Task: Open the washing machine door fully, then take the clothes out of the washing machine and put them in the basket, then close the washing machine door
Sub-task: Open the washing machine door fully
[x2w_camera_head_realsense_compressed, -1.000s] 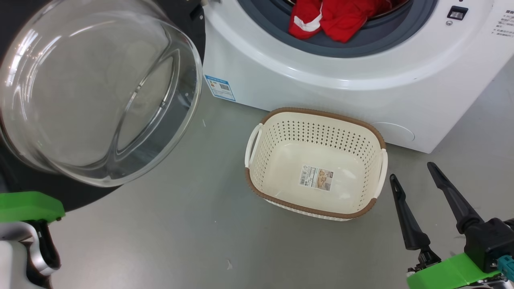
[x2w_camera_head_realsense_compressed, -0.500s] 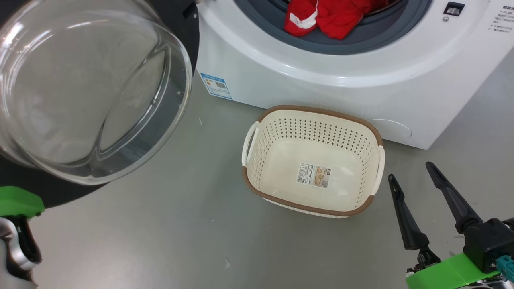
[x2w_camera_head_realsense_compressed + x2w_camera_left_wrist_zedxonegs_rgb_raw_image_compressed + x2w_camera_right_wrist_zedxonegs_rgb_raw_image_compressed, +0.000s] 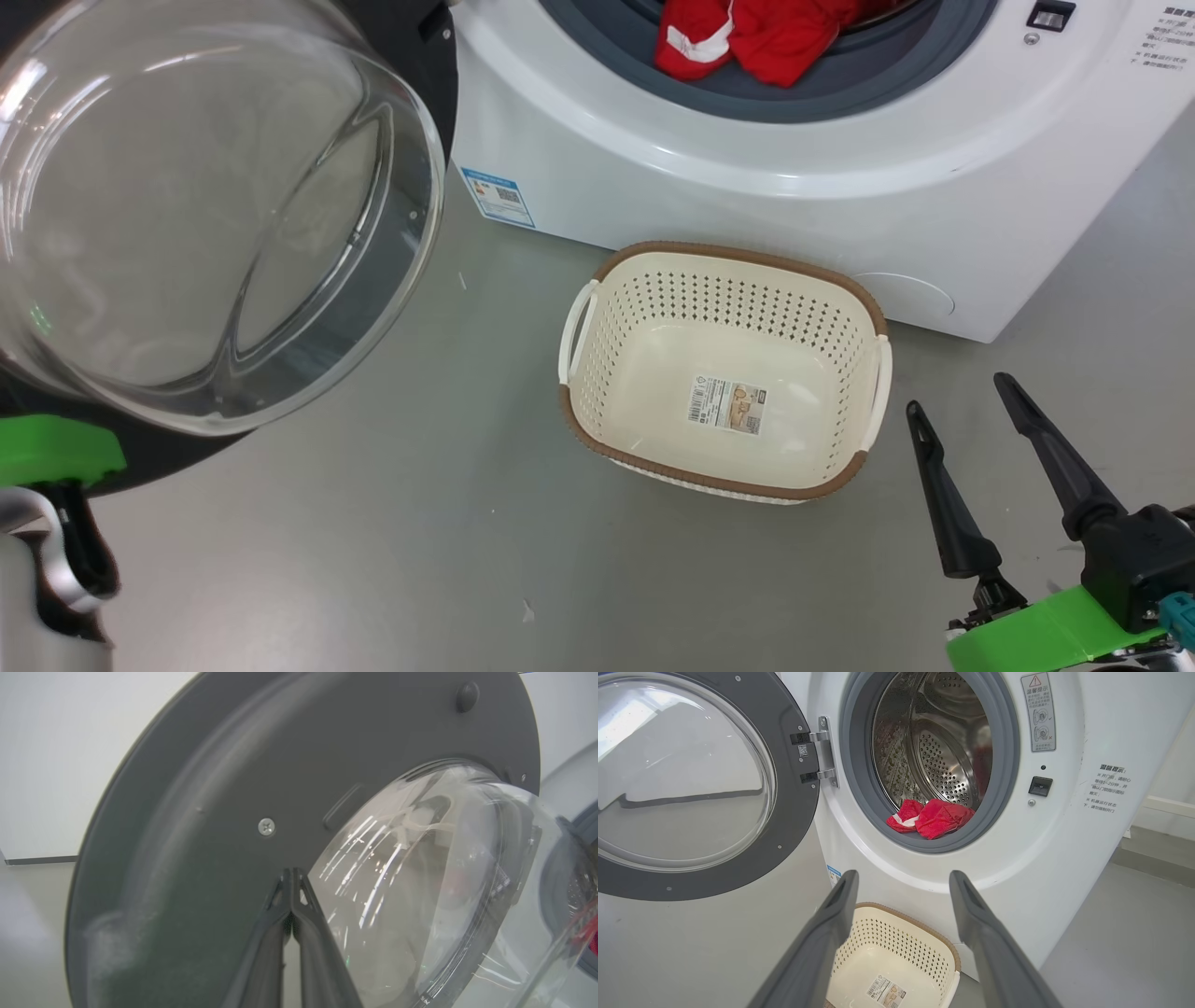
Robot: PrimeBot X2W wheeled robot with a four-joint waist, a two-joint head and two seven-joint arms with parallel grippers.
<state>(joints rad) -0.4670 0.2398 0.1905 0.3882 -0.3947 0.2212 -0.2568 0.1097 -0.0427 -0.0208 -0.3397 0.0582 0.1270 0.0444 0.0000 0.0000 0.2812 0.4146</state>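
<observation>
Right gripper (image 3: 957, 392), near right: two dark fingers spread wide, nothing held. Just left of it, small cream perforated plastic basket with brown rim (image 3: 747, 257) on grey floor (image 3: 373, 560). Left gripper (image 3: 292, 872): fingers pressed together, nothing between them, tips close to inner face of round black-rimmed glass washing machine door (image 3: 210, 788), which stands open at left. Behind basket, big white front-loading washing machine (image 3: 709, 187). Bright red clothes with white bands (image 3: 766, 42) lie at its mouth on grey rubber gasket (image 3: 840, 89).

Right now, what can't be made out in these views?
- Clothes: head view's top edge cuts them off; garment count unclear.
- Left hand: left wrist view, contact with the washing machine door unclear, blurred.
- Basket label: head view, print too small.
</observation>
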